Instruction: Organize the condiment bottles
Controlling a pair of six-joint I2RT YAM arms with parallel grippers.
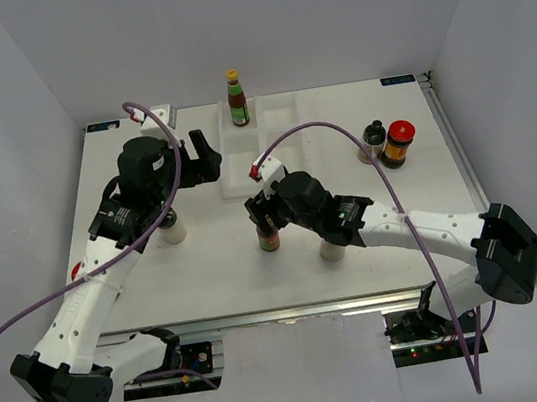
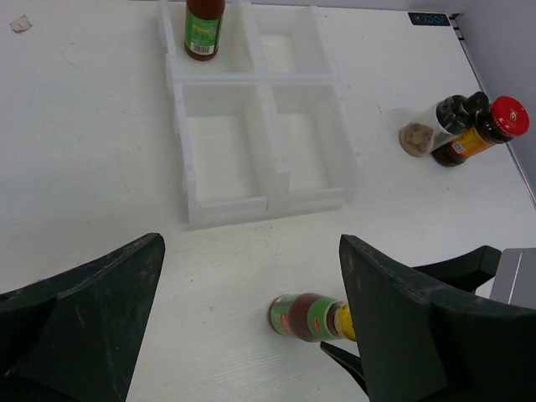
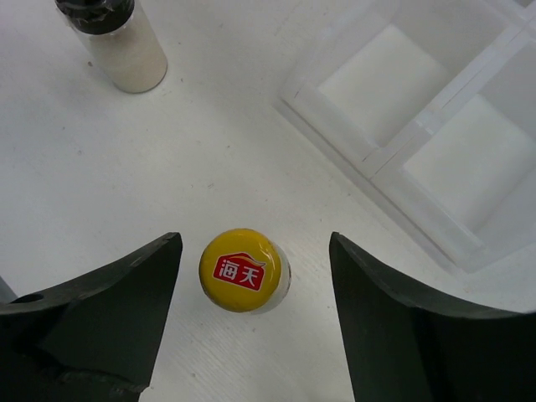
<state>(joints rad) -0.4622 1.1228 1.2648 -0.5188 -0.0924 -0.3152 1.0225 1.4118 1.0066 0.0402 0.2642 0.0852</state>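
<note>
One slim red sauce bottle (image 1: 236,100) with a yellow cap stands in the far-left compartment of the white tray (image 1: 281,118); it also shows in the left wrist view (image 2: 203,29). A second sauce bottle (image 1: 270,235) stands on the table in front of the tray. My right gripper (image 1: 264,217) is open directly above it, and its yellow cap (image 3: 241,270) sits between the fingers without touching them. My left gripper (image 1: 205,158) is open and empty, hovering left of the tray. A black-capped shaker (image 1: 374,137) and a red-lidded amber jar (image 1: 401,143) stand together at the right.
A pale shaker (image 1: 171,232) stands under my left arm, black-capped in the right wrist view (image 3: 113,42). Another small pale bottle (image 1: 333,249) stands under my right forearm, its lid hidden. The tray's (image 2: 186,180) three other compartments hold nothing. White walls enclose the table.
</note>
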